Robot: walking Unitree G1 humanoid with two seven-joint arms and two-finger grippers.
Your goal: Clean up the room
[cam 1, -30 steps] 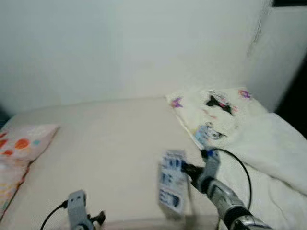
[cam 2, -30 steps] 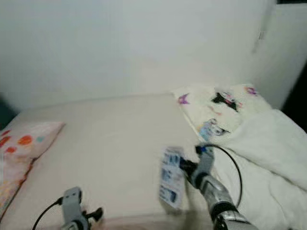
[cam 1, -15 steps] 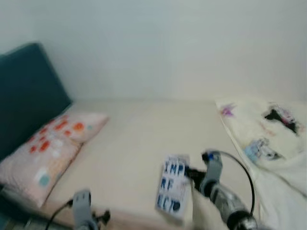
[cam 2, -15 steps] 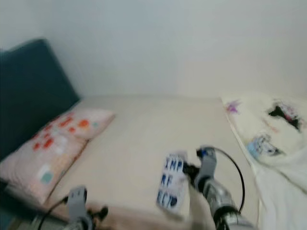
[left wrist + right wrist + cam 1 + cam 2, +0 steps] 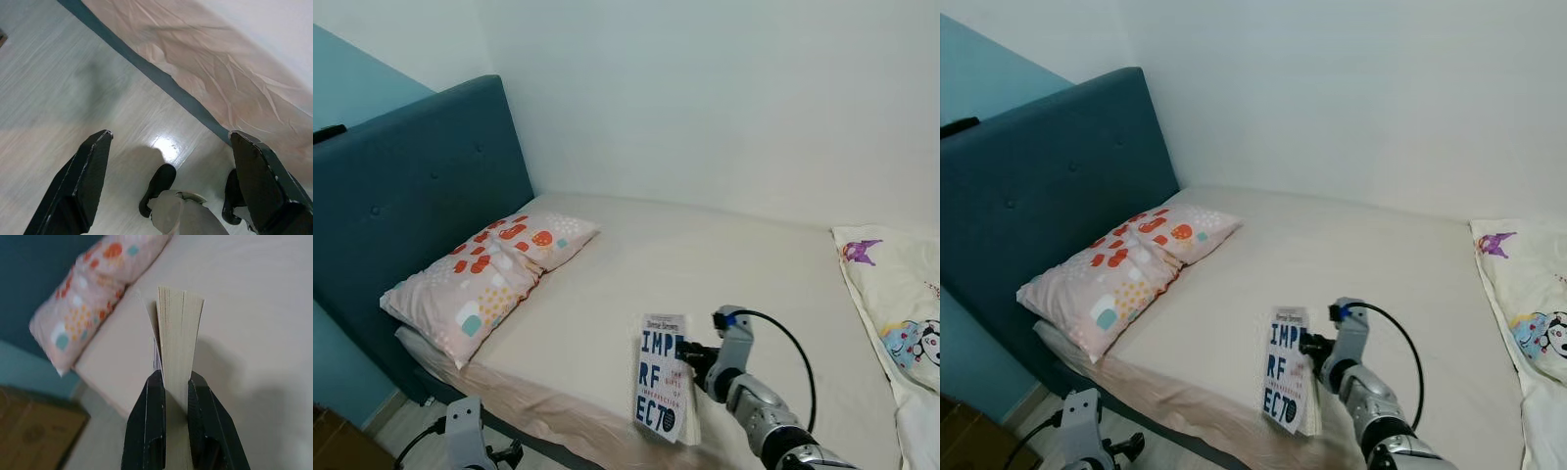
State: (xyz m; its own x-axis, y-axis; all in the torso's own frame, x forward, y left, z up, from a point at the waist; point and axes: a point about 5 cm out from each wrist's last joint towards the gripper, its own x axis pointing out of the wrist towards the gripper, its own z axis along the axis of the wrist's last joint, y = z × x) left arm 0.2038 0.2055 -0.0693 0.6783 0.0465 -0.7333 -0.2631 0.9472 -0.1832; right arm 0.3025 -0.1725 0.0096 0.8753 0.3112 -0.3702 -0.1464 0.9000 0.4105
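Observation:
My right gripper (image 5: 683, 354) is shut on a white paperback book (image 5: 662, 377) with large blue letters on its cover, held upright above the near edge of the bed (image 5: 705, 264). In the right wrist view the black fingers (image 5: 153, 421) clamp the book's page edges (image 5: 177, 328), with the bed below. My left gripper (image 5: 171, 191) hangs low beside the bed's corner, open, its fingers (image 5: 80, 181) spread wide over the pale wood floor (image 5: 58, 107). Its wrist (image 5: 465, 431) sits at the bottom left.
A pink pillow (image 5: 484, 279) with orange dots lies against the dark teal headboard (image 5: 401, 206). A white cartoon-print blanket (image 5: 901, 313) lies at the right end of the bed. White walls stand behind. A brown cardboard box (image 5: 337, 441) sits on the floor at the lower left.
The camera has swung left and the blur has cleared: the headboard and pink pillow came into view, the cartoon blanket slid right. The book stays in my right gripper.

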